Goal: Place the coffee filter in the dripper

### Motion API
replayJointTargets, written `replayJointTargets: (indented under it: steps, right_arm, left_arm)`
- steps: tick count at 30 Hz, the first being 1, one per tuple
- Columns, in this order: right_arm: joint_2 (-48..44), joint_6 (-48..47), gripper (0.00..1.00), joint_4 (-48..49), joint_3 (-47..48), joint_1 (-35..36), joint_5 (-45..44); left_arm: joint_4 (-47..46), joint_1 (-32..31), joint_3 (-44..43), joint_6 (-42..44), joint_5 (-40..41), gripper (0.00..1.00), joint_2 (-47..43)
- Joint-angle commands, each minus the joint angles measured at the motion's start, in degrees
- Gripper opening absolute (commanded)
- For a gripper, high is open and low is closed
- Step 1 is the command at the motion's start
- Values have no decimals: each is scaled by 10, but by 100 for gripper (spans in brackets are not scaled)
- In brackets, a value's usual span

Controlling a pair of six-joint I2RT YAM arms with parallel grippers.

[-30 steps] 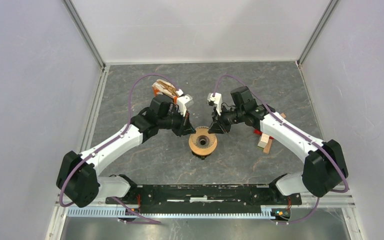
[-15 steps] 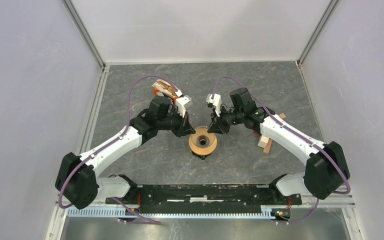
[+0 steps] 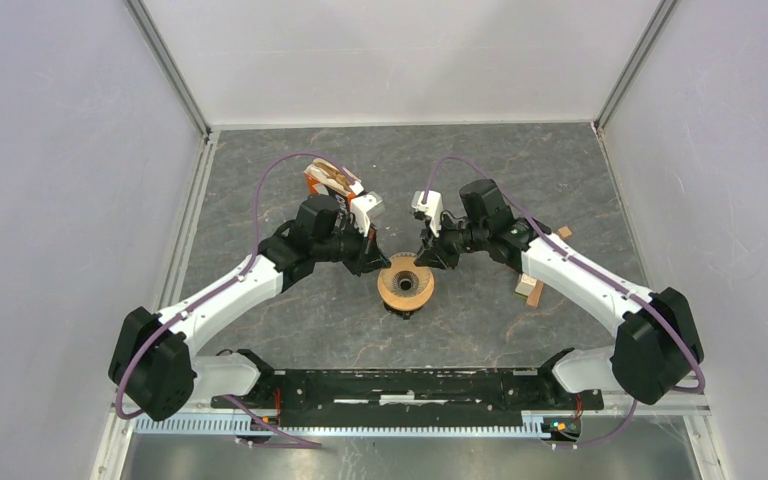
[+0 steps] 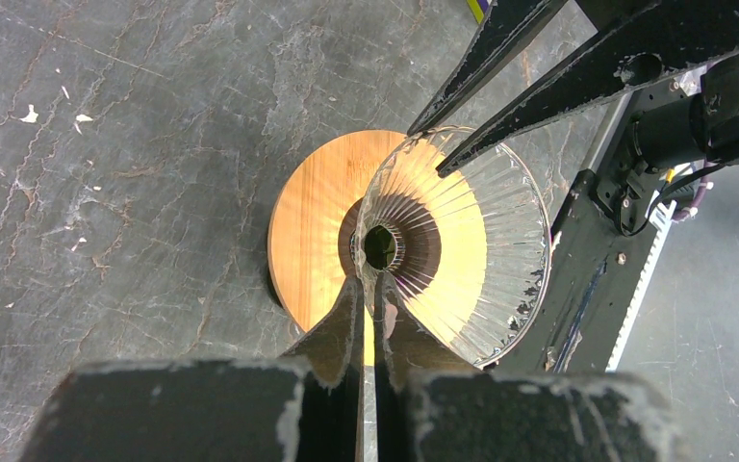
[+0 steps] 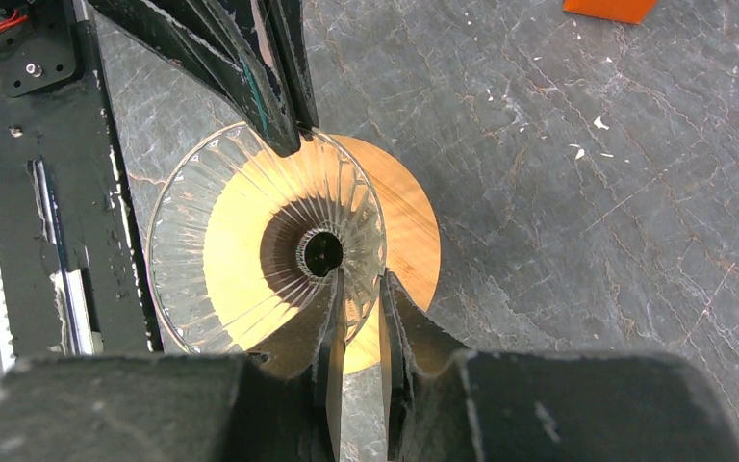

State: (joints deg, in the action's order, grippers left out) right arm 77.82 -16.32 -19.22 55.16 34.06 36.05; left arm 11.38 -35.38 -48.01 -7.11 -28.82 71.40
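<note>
The dripper (image 3: pixel 405 285) stands upright near the middle of the counter (image 3: pixel 520 170), slightly toward the near edge, with both arms converging on it from either side. Its clear ribbed glass cone (image 4: pixel 481 241) sits in the round tan wooden collar (image 4: pixel 313 231), wide mouth up and centre hole visible. The left gripper (image 3: pixel 378 268) meets the cone on the side facing the counter's left edge. Its fingers (image 4: pixel 342 322) are pressed together with only a hairline between them, tips at the glass rim. Whether the rim is caught between them cannot be determined. The right gripper (image 3: pixel 426 262) meets the cone on the side toward the far right corner. Its fingers (image 5: pixel 322 318) stand slightly apart, astride the glass wall, one inside the cone and one outside. Whether they clamp the wall cannot be determined. An orange box (image 3: pixel 325 180) with tan contents lies beyond the left arm, toward the far edge. Pale wooden blocks (image 3: pixel 532 287) lie near the right arm, toward the right edge.
</note>
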Motion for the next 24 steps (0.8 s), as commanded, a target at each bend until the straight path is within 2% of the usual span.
replayJointTargets:
  steps: [1,3,7,24]
  right_arm:
    - [26,-46,9,-33,7,15,-23]
    - [28,-46,16,-42,22,15,-24]
    - [27,-48,25,-51,42,15,-27]
    - [23,-45,49,-56,72,13,-31]
  left_arm:
    - [56,-7,19,65,23,2,18]
    - [59,-6,12,67,22,4,16]
    - [67,-4,-2,66,23,10,12]
    - [62,-4,-34,57,23,34,13]
